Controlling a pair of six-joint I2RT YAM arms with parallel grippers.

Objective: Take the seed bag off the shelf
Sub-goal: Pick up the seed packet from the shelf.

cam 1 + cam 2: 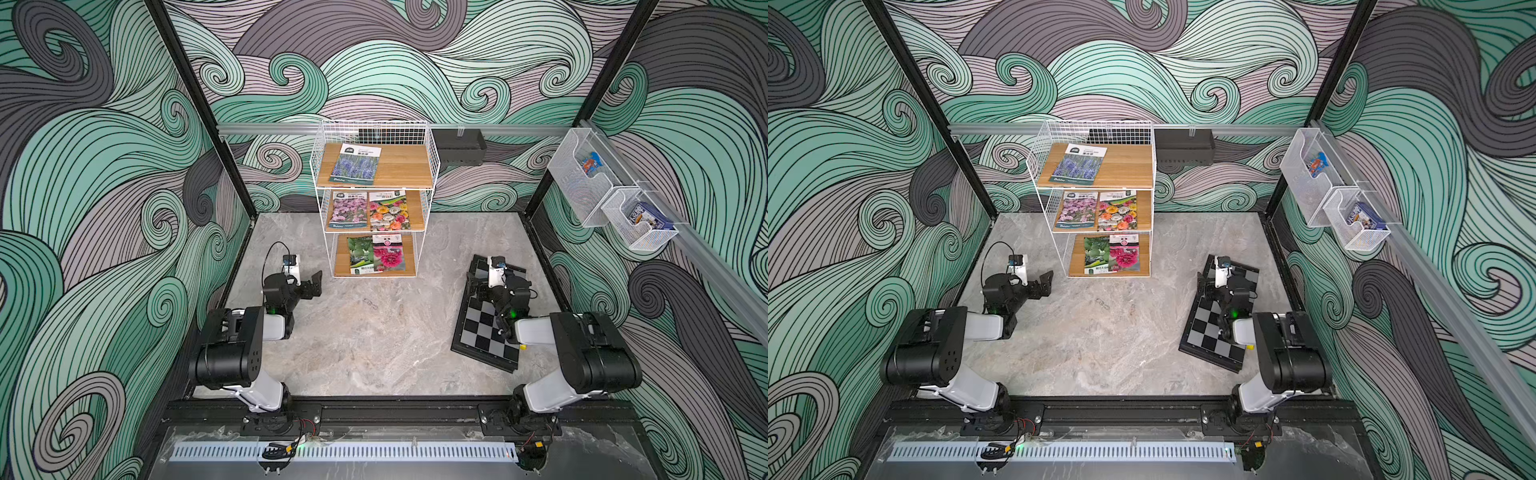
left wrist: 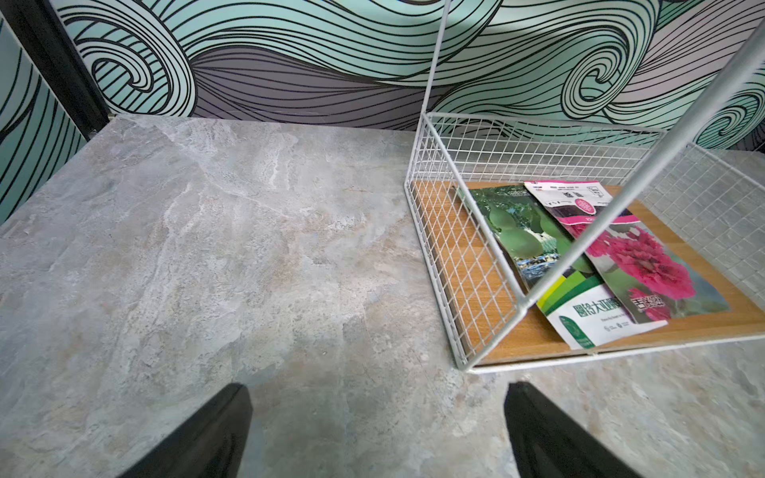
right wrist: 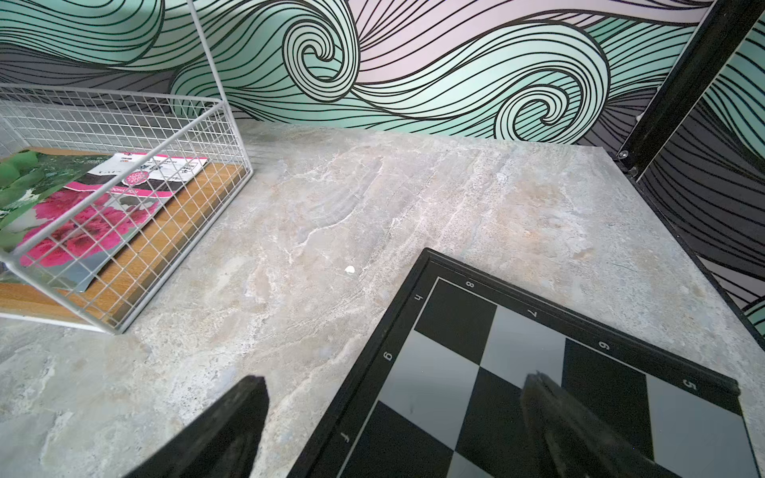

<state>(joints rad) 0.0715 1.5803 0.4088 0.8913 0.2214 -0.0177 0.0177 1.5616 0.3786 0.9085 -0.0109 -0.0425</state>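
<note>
**A:** In both top views the shelf (image 1: 405, 166) stands at the back middle of the bench (image 1: 374, 340). Its open front faces the arms, so every tier can be reached head-on. Five seed bags lie flat on its boards: the lavender bag (image 1: 356, 163) alone on top, a middle pair (image 1: 390, 210), and two at the bottom.

**B:** And the arms?

**A:** Low, one on either side of it. The left pincer (image 1: 318, 284) sits near the bottom tier's corner, spread wide and empty. The right arm is over a chessboard (image 1: 486, 332).

**B:** Left wrist view?

**A:** Both fingers (image 2: 215, 430) are far apart over bare bench, touching nothing. Behind the wire side lies the gourd bag (image 2: 517, 236), with the pink-flower bag (image 2: 641, 265) overlapping its edge. The gourd bag's printed end nearly reaches the board's front lip — probably the easiest place to pinch.

**B:** Right wrist view?

**A:** The right pincer (image 3: 393, 378) is just as wide and holds nothing. One finger is above the chessboard, the other above the bench beside it. The bottom tier is off to one side, well apart.

**B:** So nothing is off the shelf?

**A:** No — every bag lies on it. I cannot tell which one is meant.
</note>
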